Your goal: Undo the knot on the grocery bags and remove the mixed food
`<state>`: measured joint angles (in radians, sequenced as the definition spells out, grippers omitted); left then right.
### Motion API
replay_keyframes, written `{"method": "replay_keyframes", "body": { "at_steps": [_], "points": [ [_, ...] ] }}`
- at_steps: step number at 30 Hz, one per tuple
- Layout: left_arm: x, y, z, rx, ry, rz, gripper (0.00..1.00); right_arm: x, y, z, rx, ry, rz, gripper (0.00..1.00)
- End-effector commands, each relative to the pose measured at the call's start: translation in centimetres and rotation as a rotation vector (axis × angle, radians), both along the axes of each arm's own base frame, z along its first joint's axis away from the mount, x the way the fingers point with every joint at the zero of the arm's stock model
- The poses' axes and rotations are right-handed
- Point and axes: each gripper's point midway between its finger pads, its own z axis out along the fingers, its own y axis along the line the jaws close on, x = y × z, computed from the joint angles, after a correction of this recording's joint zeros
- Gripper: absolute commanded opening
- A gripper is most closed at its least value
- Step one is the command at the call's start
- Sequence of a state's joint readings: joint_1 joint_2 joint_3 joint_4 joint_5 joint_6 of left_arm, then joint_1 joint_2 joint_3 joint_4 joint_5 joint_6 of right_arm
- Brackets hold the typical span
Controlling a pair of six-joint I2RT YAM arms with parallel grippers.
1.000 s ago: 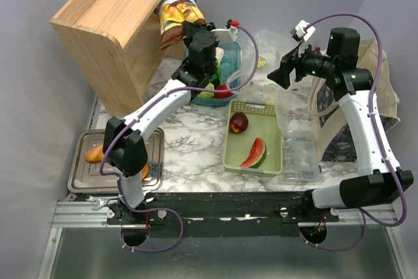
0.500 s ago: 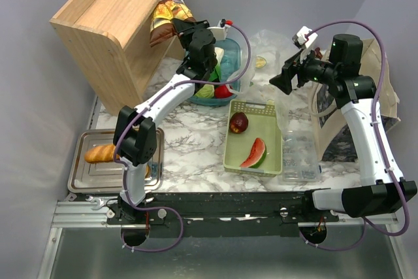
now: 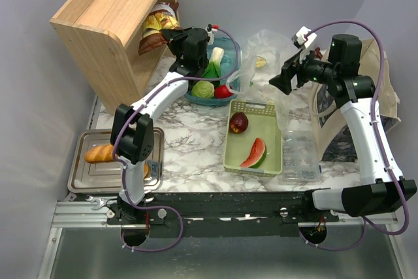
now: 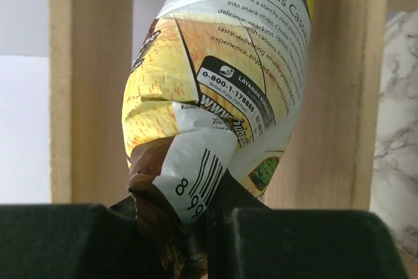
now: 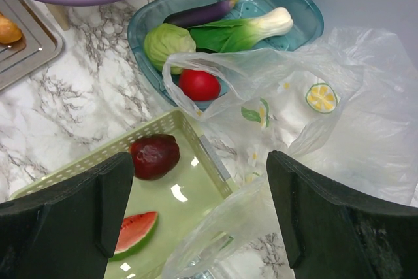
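Perhaps "What is Cassa…", chips bag (image 4: 215, 83)

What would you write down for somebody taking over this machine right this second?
Left tool: shut on the chips bag, held at the opening of the wooden shelf.
Right tool: open, empty, above the grocery bag.
Done: that bag lies open. Eggplant, cabbage, leafy vegetable and tomato are in the blue tub. Apple and watermelon wedge are in the green basket. A bread roll is on the metal tray.
Left: set the chips bag down, then check the grocery bag; I cannot tell whether it is empty.
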<state>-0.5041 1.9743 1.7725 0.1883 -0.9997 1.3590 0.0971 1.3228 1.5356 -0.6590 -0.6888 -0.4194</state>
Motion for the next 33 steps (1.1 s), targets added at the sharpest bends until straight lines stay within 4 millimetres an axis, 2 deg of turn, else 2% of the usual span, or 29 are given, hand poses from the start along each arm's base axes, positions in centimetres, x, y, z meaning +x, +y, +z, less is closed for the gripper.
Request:
{"method": "replay_keyframes", "body": {
  "at_steps": [1,8,12,17,22,27,30,31,32,33],
  "points": [
    [-1.2,2.6,-1.9,-0.01,0.07,0.125,0.0,-0.3,-0.2,-0.3,-0.003,0.002,-0.012,0.89],
    [-1.9,3.3,-2.2,0.052,0.099,0.147,0.0,-0.3,-0.4,-0.4,-0.004,0.006,-0.024,0.89],
    [-2.5,4.7,-2.5,0.059,0.122,0.163,0.0,-0.5,-0.4,-0.6,-0.009,0.005,-0.026,0.89],
    [-1.6,6.4,-2.3,0.08,0.112,0.184,0.0,-0.6,-0.2,-0.9,0.0,0.018,-0.014,0.89],
    [-0.1,4.8,-2.4,0.132,0.102,0.138,0.08,-0.3,-0.1,-0.9,0.005,0.024,-0.008,0.89],
    [-0.3,1.6,-3.2,0.115,0.124,0.057,0.1,-0.4,-0.2,-0.9,-0.004,0.022,-0.014,0.89],
    [-0.3,1.1,-4.0,0.117,0.146,0.055,0.13,-0.6,-0.4,-1.0,-0.011,0.02,-0.018,0.89],
    [-0.3,1.1,-4.3,0.117,0.155,0.057,0.17,-0.7,-0.4,-1.0,-0.014,0.018,-0.019,0.89],
    [-0.3,1.2,-4.7,0.118,0.173,0.061,0.3,-0.7,-0.5,-1.0,-0.017,0.016,-0.02,0.89],
    [-0.4,1.2,-5.0,0.11,0.181,0.059,0.55,-0.8,-0.5,-1.0,-0.019,0.016,-0.021,0.89]
  ]
}}
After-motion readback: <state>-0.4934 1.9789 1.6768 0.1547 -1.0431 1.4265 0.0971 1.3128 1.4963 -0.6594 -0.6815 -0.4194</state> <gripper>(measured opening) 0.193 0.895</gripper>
